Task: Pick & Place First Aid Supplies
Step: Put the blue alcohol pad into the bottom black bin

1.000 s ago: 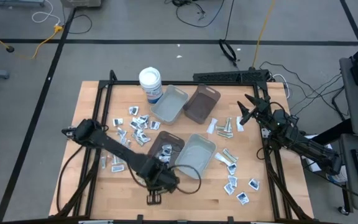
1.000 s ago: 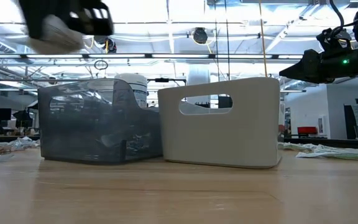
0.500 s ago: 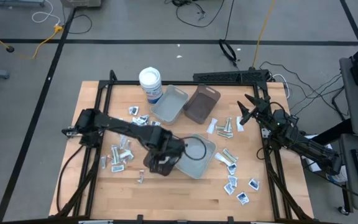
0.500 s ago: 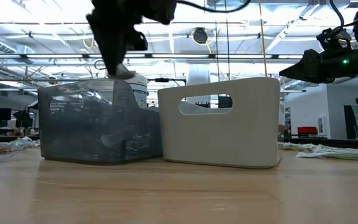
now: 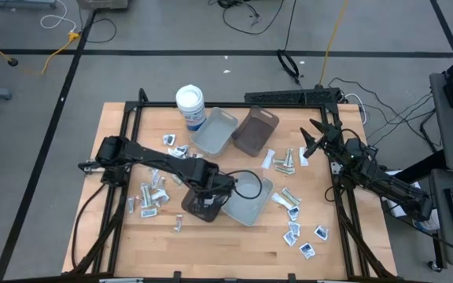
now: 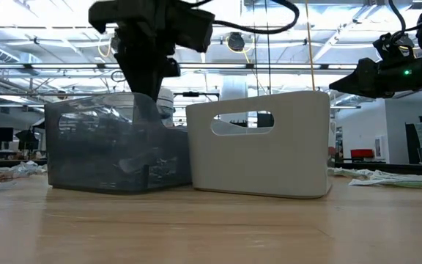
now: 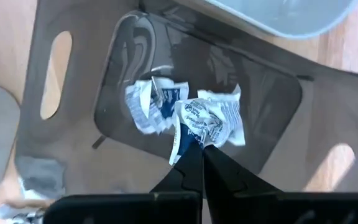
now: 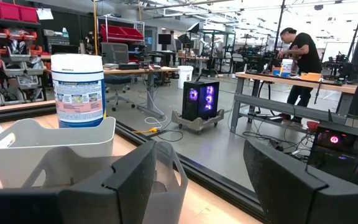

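My left gripper (image 5: 205,203) hangs over the near brown tray (image 5: 192,206), fingers pointing down, shut on a crumpled white and blue packet (image 7: 209,119). In the low view, this gripper (image 6: 149,81) reaches down to the tray's rim (image 6: 97,101). A second packet (image 7: 149,102) lies on the tray's floor. More first aid packets lie loose on the table left of the trays (image 5: 154,191) and to their right (image 5: 292,222). My right gripper (image 5: 311,142) waits open above the table's right far part, touching nothing. My left gripper pinches the crumpled white and blue packet by one edge (image 7: 191,138) between its two fingertips. The fingers come from above, pointing down. The packet is lifted clear, above the brown tray's floor (image 7: 253,99).
A grey tray (image 5: 252,198) stands right beside the brown one. A second grey tray (image 5: 215,131) and brown tray (image 5: 255,130) stand at the far side, next to a white tub with a blue label (image 5: 190,105). Bare wood lies along the near edge (image 5: 234,248).
My left gripper has travelled from near the table's near edge toward the far edge, stopped over the near brown tray, then sunk toward its rim. It has stayed shut on the packet throughout.
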{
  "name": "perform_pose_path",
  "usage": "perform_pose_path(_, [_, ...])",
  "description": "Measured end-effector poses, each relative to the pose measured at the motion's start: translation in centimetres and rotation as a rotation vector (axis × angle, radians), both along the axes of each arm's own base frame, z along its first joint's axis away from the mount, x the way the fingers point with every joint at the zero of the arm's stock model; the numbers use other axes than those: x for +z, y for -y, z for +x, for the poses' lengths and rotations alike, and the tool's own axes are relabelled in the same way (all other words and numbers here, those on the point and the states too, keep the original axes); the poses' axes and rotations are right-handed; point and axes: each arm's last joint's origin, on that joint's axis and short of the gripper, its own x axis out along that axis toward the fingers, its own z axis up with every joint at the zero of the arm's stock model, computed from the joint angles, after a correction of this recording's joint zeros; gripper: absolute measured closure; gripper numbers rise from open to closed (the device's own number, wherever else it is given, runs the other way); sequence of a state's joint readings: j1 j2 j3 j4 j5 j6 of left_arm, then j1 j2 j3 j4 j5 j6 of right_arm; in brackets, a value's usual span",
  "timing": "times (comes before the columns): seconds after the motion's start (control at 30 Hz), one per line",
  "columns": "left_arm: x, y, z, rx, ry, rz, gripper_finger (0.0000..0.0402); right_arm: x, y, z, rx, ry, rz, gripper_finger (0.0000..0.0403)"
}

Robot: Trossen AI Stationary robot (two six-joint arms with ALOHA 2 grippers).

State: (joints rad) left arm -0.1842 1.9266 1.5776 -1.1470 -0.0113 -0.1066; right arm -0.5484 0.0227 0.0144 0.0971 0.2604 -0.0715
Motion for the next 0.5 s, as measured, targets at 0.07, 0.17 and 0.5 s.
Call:
perform_pose_path(0.07, [-0.7,0.2,0.0,-0.005,0.014,-0.002,0.0400,0.0,0.0,0.0,0.000,0.000,0.000,0.0165])
perform_pose_path(0.17, [-1.6,0.5,-0.1,-0.007,0.025,-0.005,0.0400,0.0,0.0,0.0,0.000,0.000,0.000,0.0165])
perform_pose_path(0.5, [-4.6,0.7,-0.8,-0.004,0.039,0.034,0.0401,0.0,0.0,0.0,0.000,0.000,0.000,0.0165])
